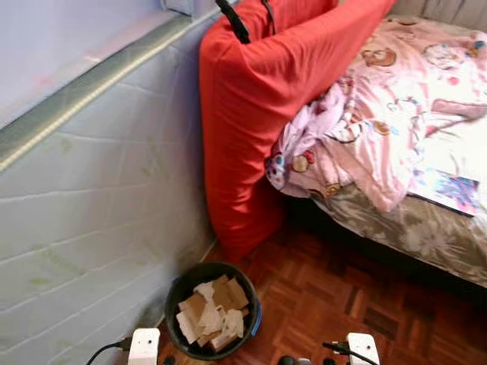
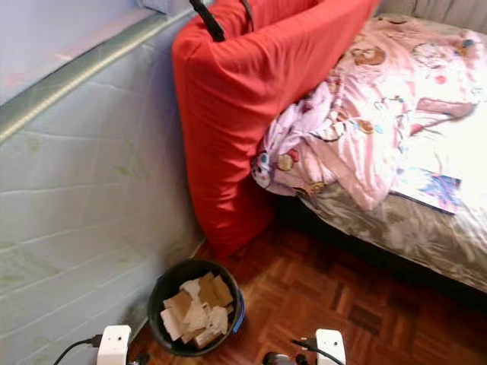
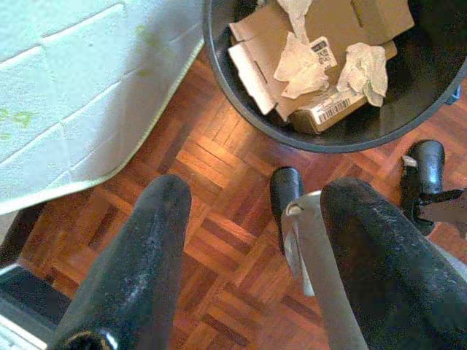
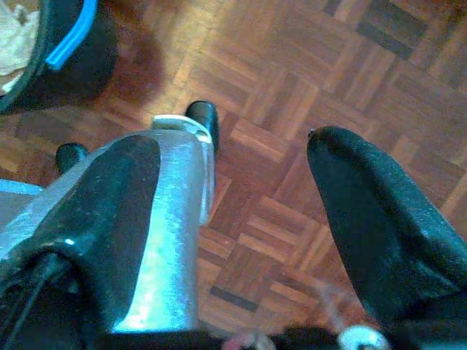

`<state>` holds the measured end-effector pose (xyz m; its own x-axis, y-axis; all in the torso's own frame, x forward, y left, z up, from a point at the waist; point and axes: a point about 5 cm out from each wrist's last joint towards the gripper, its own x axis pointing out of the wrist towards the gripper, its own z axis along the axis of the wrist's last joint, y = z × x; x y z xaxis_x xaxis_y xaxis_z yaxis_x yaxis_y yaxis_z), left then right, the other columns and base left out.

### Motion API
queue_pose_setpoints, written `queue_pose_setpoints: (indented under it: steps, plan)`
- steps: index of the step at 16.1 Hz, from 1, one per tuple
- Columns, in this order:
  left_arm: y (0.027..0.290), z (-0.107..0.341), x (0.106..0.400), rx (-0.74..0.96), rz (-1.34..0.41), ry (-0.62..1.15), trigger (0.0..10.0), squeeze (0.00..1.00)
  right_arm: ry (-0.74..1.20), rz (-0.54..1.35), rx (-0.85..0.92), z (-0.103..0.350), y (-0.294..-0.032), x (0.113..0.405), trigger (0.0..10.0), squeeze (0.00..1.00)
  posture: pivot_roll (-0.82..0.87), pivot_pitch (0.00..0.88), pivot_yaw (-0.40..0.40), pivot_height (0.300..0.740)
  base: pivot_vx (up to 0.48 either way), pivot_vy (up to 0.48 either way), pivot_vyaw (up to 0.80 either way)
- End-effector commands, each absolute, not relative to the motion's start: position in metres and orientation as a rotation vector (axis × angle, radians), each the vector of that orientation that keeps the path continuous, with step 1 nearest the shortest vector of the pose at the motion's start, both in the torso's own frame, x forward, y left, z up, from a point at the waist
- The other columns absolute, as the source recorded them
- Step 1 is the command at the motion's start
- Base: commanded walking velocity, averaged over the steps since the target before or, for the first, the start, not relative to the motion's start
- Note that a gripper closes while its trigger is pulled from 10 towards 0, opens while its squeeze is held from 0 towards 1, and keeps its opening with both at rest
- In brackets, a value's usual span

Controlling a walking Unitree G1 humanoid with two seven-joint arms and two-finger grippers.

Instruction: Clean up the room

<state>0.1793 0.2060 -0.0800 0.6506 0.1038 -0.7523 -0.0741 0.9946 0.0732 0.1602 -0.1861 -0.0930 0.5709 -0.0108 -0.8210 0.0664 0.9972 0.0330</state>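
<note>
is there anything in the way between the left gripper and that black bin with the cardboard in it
Nothing visible. In the left wrist view the left gripper hangs open over bare parquet floor, and the black bin of cardboard and crumpled paper sits just beyond its fingertips. The white mattress stands off to one side.

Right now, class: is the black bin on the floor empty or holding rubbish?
Holding rubbish: cardboard pieces and crumpled tissues lie inside the black bin.

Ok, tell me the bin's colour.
Black bin, with a blue handle; the left eye view shows it best.
</note>
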Motion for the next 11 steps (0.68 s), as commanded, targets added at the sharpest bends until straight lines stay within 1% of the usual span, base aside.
queue_pose_setpoints:
  steps: [1, 6, 11]
  plan:
    - [0.207, -0.084, 0.172, 0.042, 0.107, 0.888, 10.0, 0.0, 1.015, -0.04, 0.079, -0.099, -0.182, 0.146, 10.0, 0.0, -0.02, 0.187, 0.033, 0.74, 0.0, 0.0, 0.0]
    - [0.208, -0.083, 0.174, 0.014, 0.133, 0.884, 10.0, 0.0, 0.997, -0.012, 0.058, -0.098, -0.181, 0.15, 10.0, 0.0, -0.02, 0.164, 0.032, 0.74, 0.0, 0.0, 0.0]
    - [0.201, -0.08, 0.184, -0.006, 0.135, 0.872, 10.0, 0.0, 0.957, -0.043, 0.057, -0.094, -0.184, 0.159, 10.0, 0.0, -0.02, 0.089, 0.018, 0.74, 0.0, 0.0, 0.0]
